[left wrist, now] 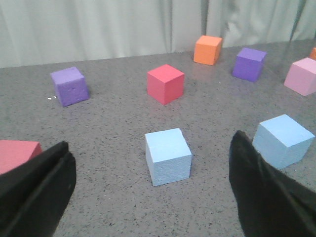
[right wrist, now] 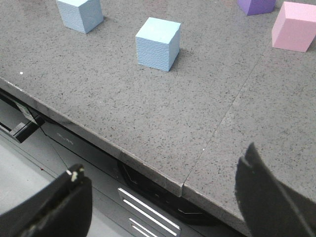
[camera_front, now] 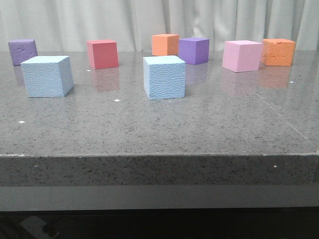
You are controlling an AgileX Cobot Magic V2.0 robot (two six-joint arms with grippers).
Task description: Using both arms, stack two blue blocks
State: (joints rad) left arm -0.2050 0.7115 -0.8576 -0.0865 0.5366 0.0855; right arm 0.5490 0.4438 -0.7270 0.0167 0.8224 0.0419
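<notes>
A broad speckled grey stone table with a thick square edge stands before pale pleated curtains. On it, two pebbled sky-blue foam cubes sit well apart: the left blue block and the middle blue block. The left gripper and the right gripper both hang with fingers spread wide, holding nothing.

1. A grey speckled stone table with a thick front edge carries every cube.
2. Two blue blocks rest on it, apart: the left blue block and the middle blue block.
3. Behind them stand a left purple cube, red cube, orange cube, second purple cube, pink cube and a second orange cube.
4. Another red cube shows in the left wrist view.
</notes>
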